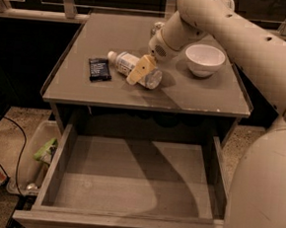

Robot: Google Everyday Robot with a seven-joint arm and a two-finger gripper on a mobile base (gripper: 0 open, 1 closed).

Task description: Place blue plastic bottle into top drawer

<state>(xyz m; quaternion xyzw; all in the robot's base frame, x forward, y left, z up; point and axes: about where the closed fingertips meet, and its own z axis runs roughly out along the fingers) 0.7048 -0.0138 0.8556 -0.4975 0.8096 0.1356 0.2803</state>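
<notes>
The blue plastic bottle (123, 62) lies on its side near the middle of the table (193, 97), its white cap pointing to 10 o'clock and its base to 4 o'clock. The pincer (140, 70) hangs right over the bottle's middle, reaching in from the arm at 1 o'clock. Its cream tip covers part of the label, and I cannot tell whether it is spread, pressed together or pinching the bottle. At 9 o'clock from the bottle, just beside the cap, 1 flat black packet (99, 69) lies on the table. At 2 o'clock, well apart from the bottle, stands 1 white bowl (205, 59). At 6 o'clock, below the table's front edge, the top drawer (132, 192) is pulled fully out with its bare flat bottom showing. The bottle is not in it. On the floor at 8 o'clock sits a clear bin (28, 159).
</notes>
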